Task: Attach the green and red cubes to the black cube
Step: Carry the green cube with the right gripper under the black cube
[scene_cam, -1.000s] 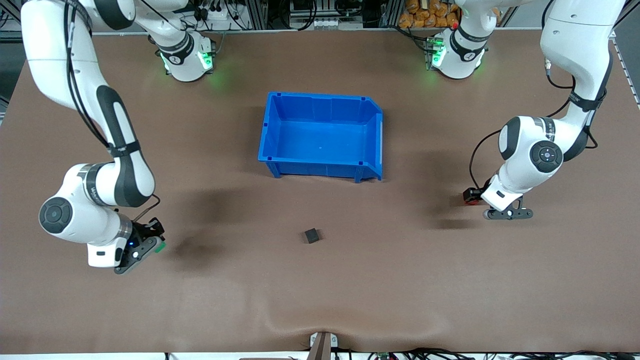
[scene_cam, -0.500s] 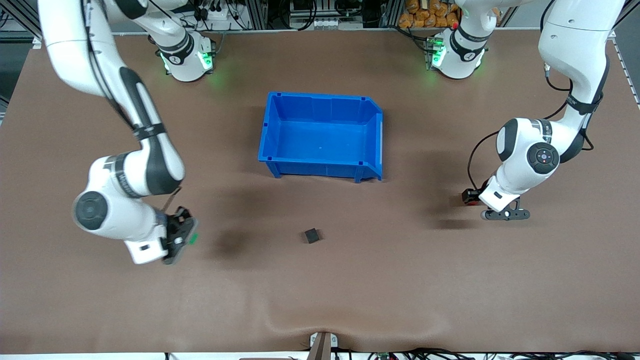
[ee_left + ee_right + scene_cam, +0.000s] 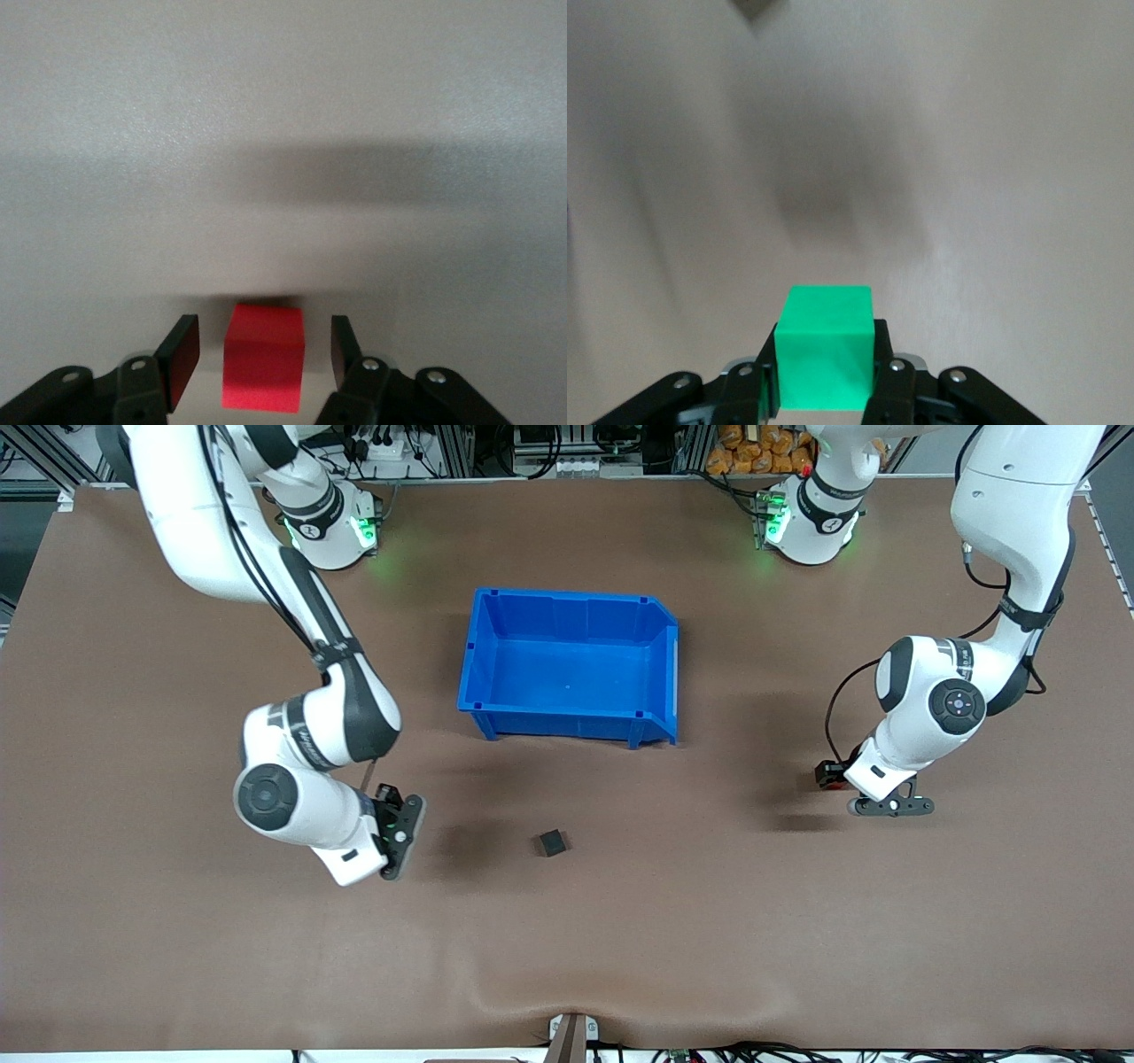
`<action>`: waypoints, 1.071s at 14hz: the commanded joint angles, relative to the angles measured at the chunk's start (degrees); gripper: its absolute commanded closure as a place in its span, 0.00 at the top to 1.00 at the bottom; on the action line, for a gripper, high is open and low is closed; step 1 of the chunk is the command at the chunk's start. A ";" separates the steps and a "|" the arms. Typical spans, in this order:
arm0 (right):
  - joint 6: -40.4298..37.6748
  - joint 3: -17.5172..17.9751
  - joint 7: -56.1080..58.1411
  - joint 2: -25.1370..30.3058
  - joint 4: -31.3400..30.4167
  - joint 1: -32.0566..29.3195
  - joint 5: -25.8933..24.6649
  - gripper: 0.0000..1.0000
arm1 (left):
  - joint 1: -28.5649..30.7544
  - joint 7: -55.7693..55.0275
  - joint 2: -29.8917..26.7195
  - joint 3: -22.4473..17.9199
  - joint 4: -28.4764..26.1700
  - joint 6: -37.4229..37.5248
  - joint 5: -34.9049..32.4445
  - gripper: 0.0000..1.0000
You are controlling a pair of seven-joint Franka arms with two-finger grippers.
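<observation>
The black cube (image 3: 552, 842) sits on the brown table, nearer to the front camera than the blue bin; its corner shows in the right wrist view (image 3: 751, 8). My right gripper (image 3: 400, 838) (image 3: 827, 347) is shut on the green cube (image 3: 827, 354) and holds it above the table, toward the right arm's end from the black cube. My left gripper (image 3: 890, 806) (image 3: 263, 329) is open and low at the table toward the left arm's end. The red cube (image 3: 263, 370) rests on the table between its fingers, with a gap on each side. The hands hide both coloured cubes in the front view.
The blue bin (image 3: 567, 595) stands empty at the table's middle, farther from the front camera than the black cube. Both arm bases stand along the table's edge farthest from that camera.
My right arm has carried the green cube from the right arm's end of the table toward the black cube. My left gripper has shifted only slightly around the red cube.
</observation>
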State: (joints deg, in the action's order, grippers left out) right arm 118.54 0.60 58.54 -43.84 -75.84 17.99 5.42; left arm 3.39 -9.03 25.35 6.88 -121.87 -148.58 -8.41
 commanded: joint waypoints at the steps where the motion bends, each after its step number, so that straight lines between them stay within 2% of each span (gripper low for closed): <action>1: 5.44 -0.25 0.26 -5.46 4.21 3.00 0.21 0.00 | 0.21 -0.64 0.58 0.16 0.58 -0.66 -0.64 0.61; 3: 10.29 -0.25 -2.80 -8.44 5.17 5.55 0.30 0.00 | 0.22 -0.64 0.67 0.16 0.67 -0.66 -0.64 0.61; 8: 10.75 -0.51 -10.18 -13.90 12.20 10.82 0.04 0.00 | 0.22 -0.64 1.19 0.16 0.75 -0.74 -0.64 0.60; 15: 12.77 -1.04 -10.46 -15.49 13.00 13.64 -0.58 0.00 | -0.05 -0.47 1.55 0.16 0.75 -0.66 -0.64 0.50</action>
State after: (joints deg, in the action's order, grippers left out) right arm 131.19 0.22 49.33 -57.82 -65.10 30.16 5.39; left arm 3.32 -9.03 26.32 6.89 -121.58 -148.69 -8.41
